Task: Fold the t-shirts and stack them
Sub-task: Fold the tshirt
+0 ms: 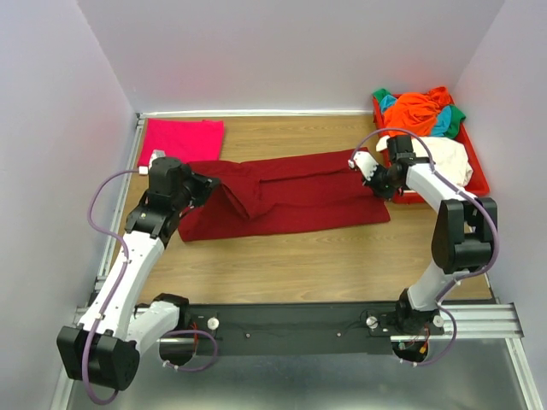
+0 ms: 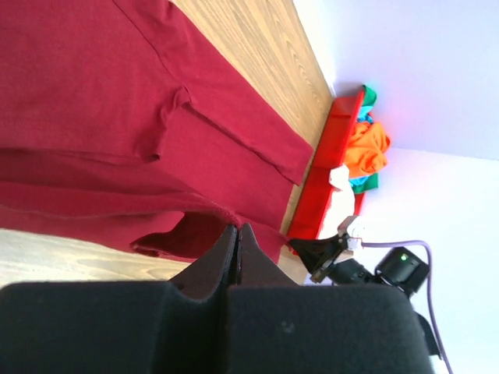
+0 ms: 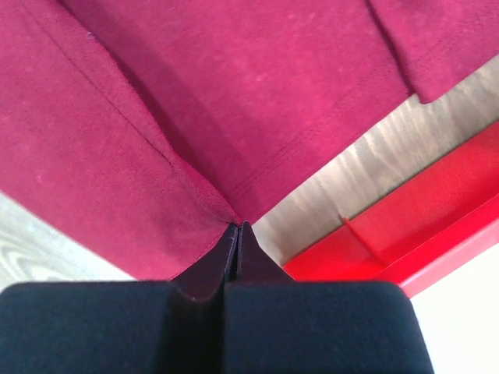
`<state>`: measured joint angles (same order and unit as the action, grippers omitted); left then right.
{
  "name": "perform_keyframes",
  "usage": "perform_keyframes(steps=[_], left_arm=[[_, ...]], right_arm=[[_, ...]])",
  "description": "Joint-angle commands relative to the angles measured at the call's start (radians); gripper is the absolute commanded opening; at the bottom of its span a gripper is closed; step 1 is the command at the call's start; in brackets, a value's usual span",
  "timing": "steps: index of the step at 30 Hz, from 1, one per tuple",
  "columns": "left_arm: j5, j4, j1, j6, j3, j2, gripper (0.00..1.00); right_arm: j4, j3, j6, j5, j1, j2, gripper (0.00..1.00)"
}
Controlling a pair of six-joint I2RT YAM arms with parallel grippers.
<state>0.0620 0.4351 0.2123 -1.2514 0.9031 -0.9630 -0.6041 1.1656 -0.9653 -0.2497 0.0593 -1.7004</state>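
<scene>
Two-handed pinch on the maroon t-shirt (image 1: 291,201), which lies lengthwise across the middle of the table (image 1: 299,265) with its long edges turned in. My left gripper (image 2: 238,231) is fully closed at the shirt's left end, where a raised lip of maroon cloth meets the tips; I judge it pinched, though the bite looks thin. My right gripper (image 3: 237,227) is likewise fully closed, on the hem corner at the right end, where the fabric puckers into the tips. The pink t-shirt (image 1: 181,139) lies folded flat at the far left corner. The heap of unfolded shirts (image 1: 423,111) and a cream shirt (image 1: 449,158) wait in the red tray (image 1: 481,179) at the far right. Risks, as I judge them: (a) either hold has only a single layer or a sliver of hem, so a lift peels the folded panels apart or the cloth slips free; (b) my two hands travel unevenly, dragging the shirt askew and wrinkling the fold line; (c) my right hand, working near the tray's wall, catches the rim or the cream shirt; (d) a fold carried leftward nudges the pink t-shirt and spoils the base of the stack.
</scene>
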Motion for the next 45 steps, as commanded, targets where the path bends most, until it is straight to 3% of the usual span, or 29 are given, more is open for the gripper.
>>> perform_keyframes(steps=[1,28,38,40,41,43,45], left_arm=[[0.044,-0.050,-0.028,0.053,0.036,-0.032,0.00],[0.071,-0.107,-0.094,0.093,0.037,-0.126,0.00],[0.075,-0.118,-0.102,0.096,0.033,-0.141,0.00],[0.076,-0.124,-0.103,0.098,0.036,-0.152,0.00],[0.076,-0.130,-0.103,0.099,0.036,-0.164,0.00],[0.076,-0.139,-0.105,0.102,0.043,-0.181,0.00],[0.078,-0.154,-0.106,0.110,0.049,-0.213,0.00]], right_arm=[[0.043,0.039,0.053,0.033,-0.012,-0.039,0.01],[0.070,0.124,0.111,0.043,-0.015,-0.133,0.01],[0.070,0.132,0.119,0.041,-0.015,-0.145,0.05],[0.072,0.138,0.129,0.046,-0.015,-0.146,0.14],[0.072,0.146,0.135,0.050,-0.015,-0.146,0.31],[0.076,0.154,0.160,0.053,-0.015,-0.145,0.49],[0.087,0.160,0.186,0.052,-0.015,-0.130,0.56]])
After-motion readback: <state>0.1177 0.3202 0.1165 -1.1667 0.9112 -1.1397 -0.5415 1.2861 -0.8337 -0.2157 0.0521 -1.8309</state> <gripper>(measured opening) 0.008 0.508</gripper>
